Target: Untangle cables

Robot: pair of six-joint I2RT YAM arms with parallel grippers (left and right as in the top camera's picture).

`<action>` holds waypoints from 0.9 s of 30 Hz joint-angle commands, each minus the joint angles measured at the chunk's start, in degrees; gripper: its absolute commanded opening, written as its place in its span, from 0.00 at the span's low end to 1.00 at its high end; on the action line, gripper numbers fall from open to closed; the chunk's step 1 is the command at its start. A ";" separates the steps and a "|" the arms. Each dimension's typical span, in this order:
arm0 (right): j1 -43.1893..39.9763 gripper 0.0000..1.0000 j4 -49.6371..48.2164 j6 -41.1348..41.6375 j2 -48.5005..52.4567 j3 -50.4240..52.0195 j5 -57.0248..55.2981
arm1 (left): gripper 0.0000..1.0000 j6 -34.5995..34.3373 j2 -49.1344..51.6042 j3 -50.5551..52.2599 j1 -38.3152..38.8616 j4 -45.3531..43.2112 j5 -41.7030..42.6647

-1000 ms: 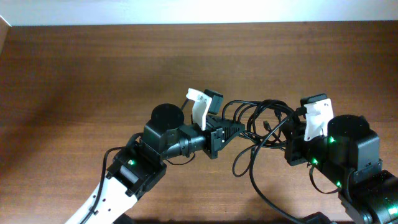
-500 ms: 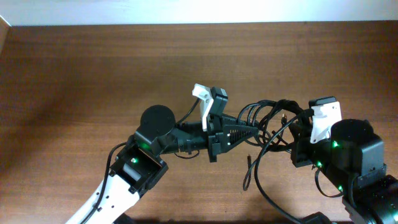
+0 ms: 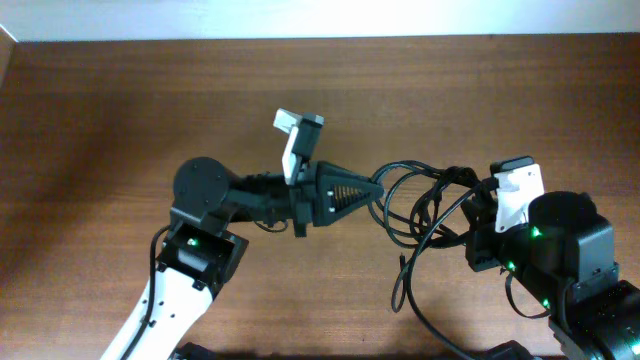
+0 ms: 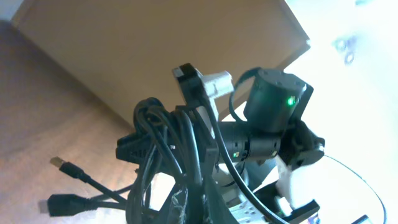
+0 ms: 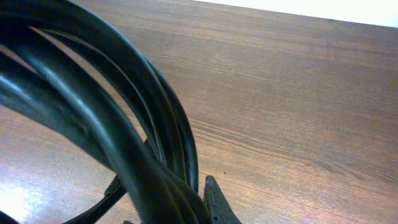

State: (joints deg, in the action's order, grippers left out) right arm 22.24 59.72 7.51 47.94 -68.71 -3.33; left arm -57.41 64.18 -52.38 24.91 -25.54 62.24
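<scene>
The cables (image 3: 425,200) are a tangle of thin black loops hanging between my two grippers above the brown table (image 3: 120,110). My left gripper (image 3: 378,190) points right and is shut on the left side of the bundle. In the left wrist view the cables (image 4: 166,146) run up from its fingers (image 4: 200,208), and two plug ends (image 4: 62,165) hang at lower left. My right gripper (image 3: 476,212) is shut on the right side of the bundle. In the right wrist view the cables (image 5: 118,118) fill the left part of the frame beside one fingertip (image 5: 214,200).
A loose strand (image 3: 402,280) trails down from the bundle toward the table's front edge. The right arm's body (image 3: 565,260) sits at lower right and the left arm's body (image 3: 200,250) at lower left. A pale wall (image 3: 320,18) runs along the table's far edge.
My left arm has swung back to the left and its gripper has drawn left and up with the cables. The loops have spread out between the grippers. The right gripper has barely moved.
</scene>
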 commanded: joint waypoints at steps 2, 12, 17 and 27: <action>-0.50 0.04 1.20 0.24 0.42 0.28 -5.11 | 0.00 -14.01 -1.57 -1.66 -5.68 -1.44 -0.52; -0.50 0.04 1.18 0.28 0.42 0.28 -5.09 | 0.99 -2.91 -1.51 -1.66 -6.82 2.34 5.05; -0.50 0.04 1.16 0.31 0.42 0.28 -5.07 | 0.99 14.64 -1.51 -1.66 -5.86 31.28 -1.62; -0.50 0.04 0.94 0.50 0.42 0.28 -4.85 | 0.99 21.27 -1.18 -1.66 16.72 40.83 -39.56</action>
State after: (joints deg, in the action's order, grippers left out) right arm 22.04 61.28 7.38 48.64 -68.23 -7.70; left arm -37.87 63.22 -53.95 36.86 15.42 35.16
